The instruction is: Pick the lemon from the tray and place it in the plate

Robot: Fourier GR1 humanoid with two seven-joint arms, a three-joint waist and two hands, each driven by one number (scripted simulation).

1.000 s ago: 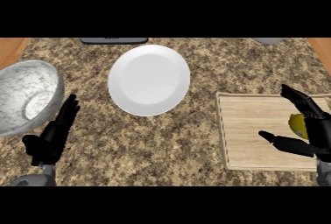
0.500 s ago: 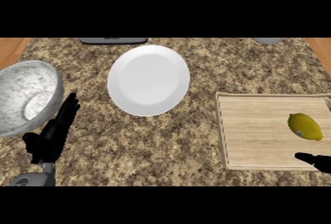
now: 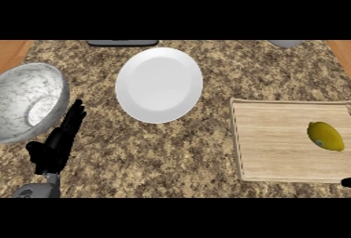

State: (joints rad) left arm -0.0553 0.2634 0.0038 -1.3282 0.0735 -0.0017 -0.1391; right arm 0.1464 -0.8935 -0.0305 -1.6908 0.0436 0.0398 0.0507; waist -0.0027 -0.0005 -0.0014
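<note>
A yellow lemon [image 3: 326, 135] lies on the right part of the wooden tray [image 3: 274, 144], with nothing touching it. The white plate [image 3: 159, 84] sits up and to the left of the tray and holds nothing. My left hand [image 3: 58, 145] rests open at the lower left, fingers pointing up, beside the bowl. Only a small black tip of my right hand [image 3: 346, 182] shows at the lower right edge, below the lemon and apart from it.
A large speckled grey bowl [image 3: 27, 104] stands at the left edge. A dark flat object [image 3: 122, 42] and a grey object [image 3: 286, 43] lie along the counter's far edge. Bare granite lies between plate and tray.
My right hand, which was around the lemon, has pulled back down and right, almost out of view. The lemon stays on the tray, uncovered. The left hand has not moved.
</note>
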